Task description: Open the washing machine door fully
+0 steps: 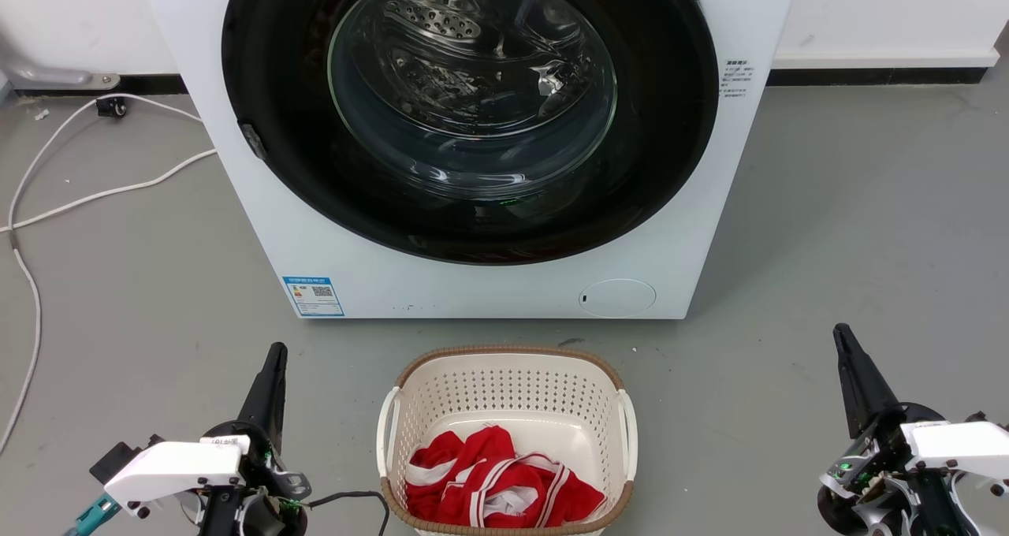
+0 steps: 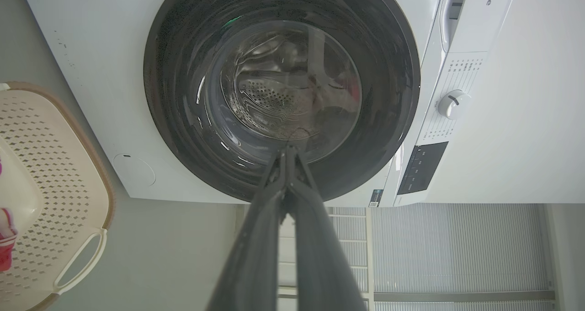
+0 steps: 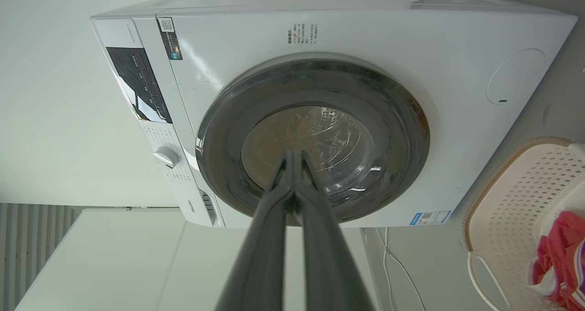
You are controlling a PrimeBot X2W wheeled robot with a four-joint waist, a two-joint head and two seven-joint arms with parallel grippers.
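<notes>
- The washing machine door (image 1: 471, 102) is shut, lying flat against the white front of the washing machine (image 1: 489, 288) straight ahead of me. I judge that nothing of the opening is done yet.
- The door's face is smooth, glossy and round. My thin fingers could slide off it unless I find an edge or a catch.
- A small grey piece (image 1: 252, 140) sits on the door's left rim. It may be the catch, but I cannot tell, and pulling at the hinge side would only strain the door.
- The laundry basket (image 1: 504, 352), with red and white clothes (image 1: 497, 481) in it, stands on the floor just before the machine. An arm reaching in low could knock it.
- White cables (image 1: 94, 197) trail over the floor at the left, a snag risk if I roll that way.
- A half-hearted pull could leave the door only partly swung out.
- My left gripper (image 1: 276, 355) rests low at the left, well apart from the door, fingers pointing up toward the machine. They are pressed together and hold nothing.
- My right gripper (image 1: 843, 339) mirrors it low at the right, fingers also closed on each other and empty.
</notes>
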